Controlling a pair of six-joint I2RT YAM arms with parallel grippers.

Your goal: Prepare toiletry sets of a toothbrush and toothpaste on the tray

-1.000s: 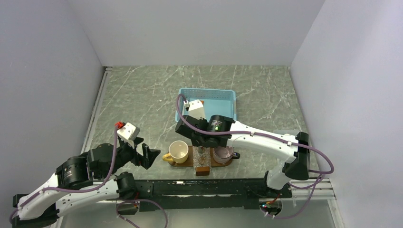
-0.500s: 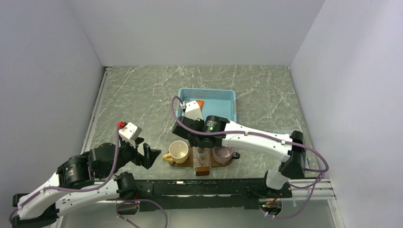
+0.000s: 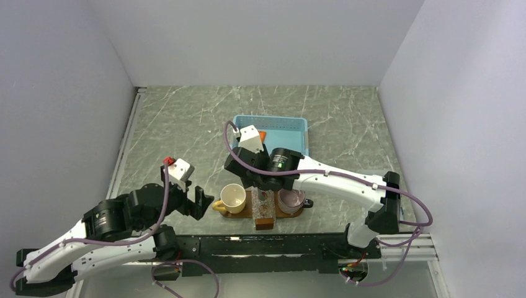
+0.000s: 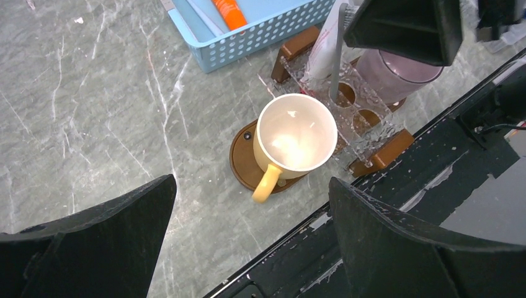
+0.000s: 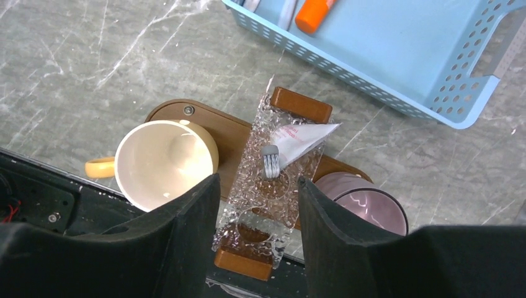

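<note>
I have the right gripper hovering over the middle of the tray, its fingers spread and holding nothing. Straight below them is the clear rack, which lies across the tray. The toothbrush stands upright in one of the rack's holes, head up. The toothpaste, a white tube, stands just beside it in the same rack, and the two look as if they touch, though I can't be sure from this angle.

A cream mug sits on the tray's left end with its handle pointing away from the rack. A purple cup sits on the right end.

The tray lies on the table near the front edge. The blue basket is just behind it, apart from it. An orange tube lies in the basket beside a pale stick, probably another brush.

My left gripper hangs to the left of the tray, above the table. Its fingers are splayed fully and empty, and its camera looks down on the mug.
</note>
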